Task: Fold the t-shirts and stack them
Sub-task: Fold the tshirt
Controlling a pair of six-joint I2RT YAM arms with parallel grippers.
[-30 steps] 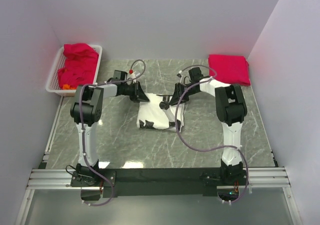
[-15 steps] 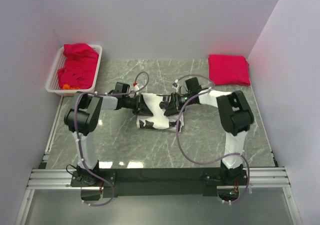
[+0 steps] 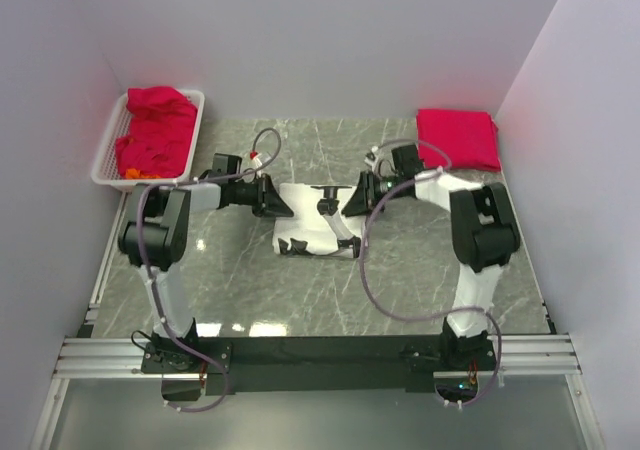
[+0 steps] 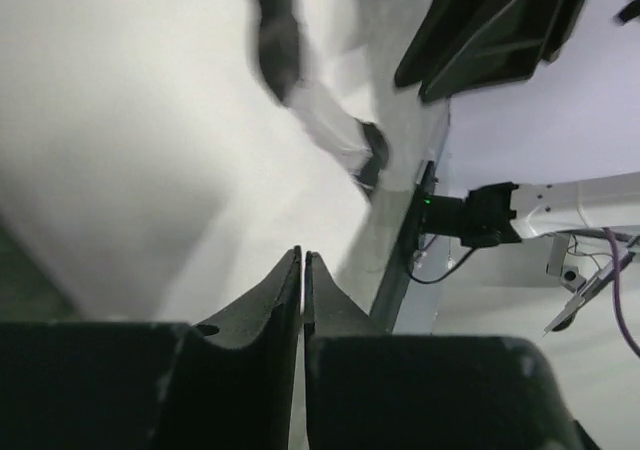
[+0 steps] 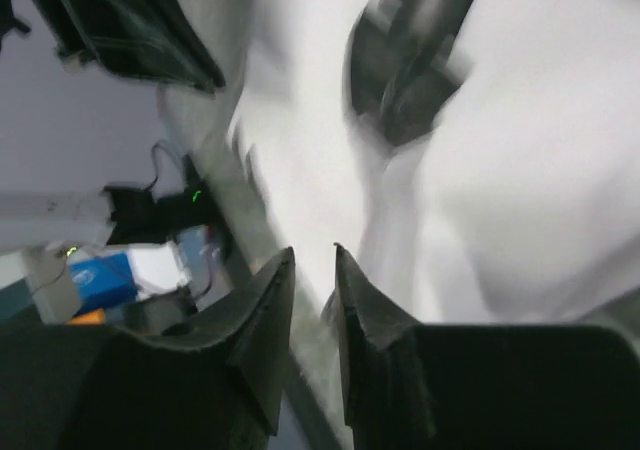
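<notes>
A white t-shirt point(image 3: 312, 232) with small dark print lies folded into a rough rectangle at the table's middle. My left gripper point(image 3: 274, 203) moves above its upper left edge, and the left wrist view shows the jaws point(image 4: 302, 254) shut tip to tip over the white cloth point(image 4: 130, 120), with nothing seen between them. My right gripper point(image 3: 353, 206) moves above the shirt's upper right edge. Its fingers point(image 5: 313, 251) stand a narrow gap apart over the cloth point(image 5: 530, 170) and hold nothing. A folded crimson t-shirt point(image 3: 458, 138) lies at the back right.
A white slatted basket point(image 3: 108, 156) at the back left holds crumpled red t-shirts point(image 3: 155, 130). Grey walls close in on the left, back and right. The arm bases stand on the black rail point(image 3: 320, 352) along the near edge.
Both grippers rose a little over the white shirt. The shirt now lies flatter and squarer.
</notes>
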